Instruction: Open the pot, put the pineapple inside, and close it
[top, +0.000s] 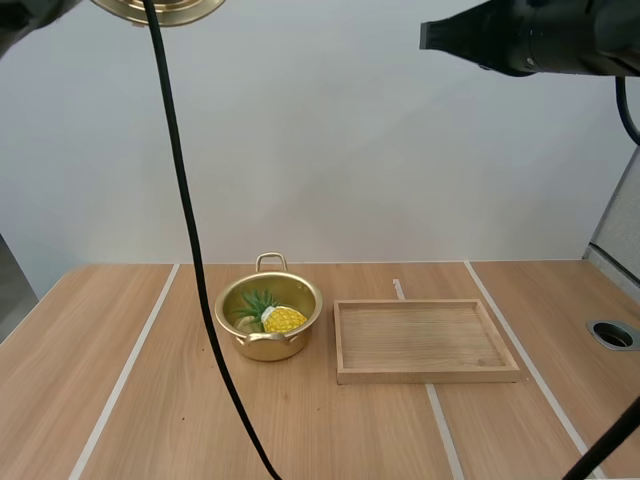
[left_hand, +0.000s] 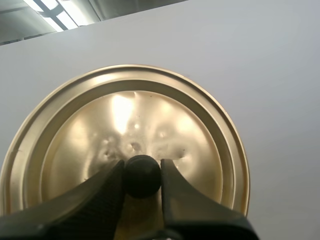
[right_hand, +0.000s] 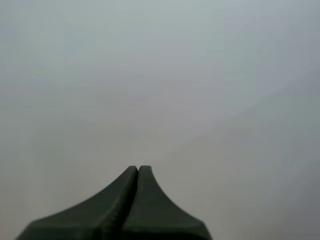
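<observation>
A gold pot (top: 268, 317) stands open on the wooden table, left of the tray. Inside it lies a yellow pineapple (top: 282, 319) with green leaves. The gold lid (left_hand: 130, 135) hangs high in the air, far above the table; its rim (top: 160, 9) pokes in at the high view's upper left. My left gripper (left_hand: 142, 176) is shut on the lid's black knob (left_hand: 142, 175). My right gripper (right_hand: 138, 169) is shut on nothing, its fingers pressed together; it is raised high at the upper right (top: 428, 36), pointing left.
A wooden tray (top: 425, 340) with nothing in it lies right of the pot. White lines run along the tabletop. A round grommet hole (top: 613, 334) sits near the table's right edge. A pale wall stands behind the table.
</observation>
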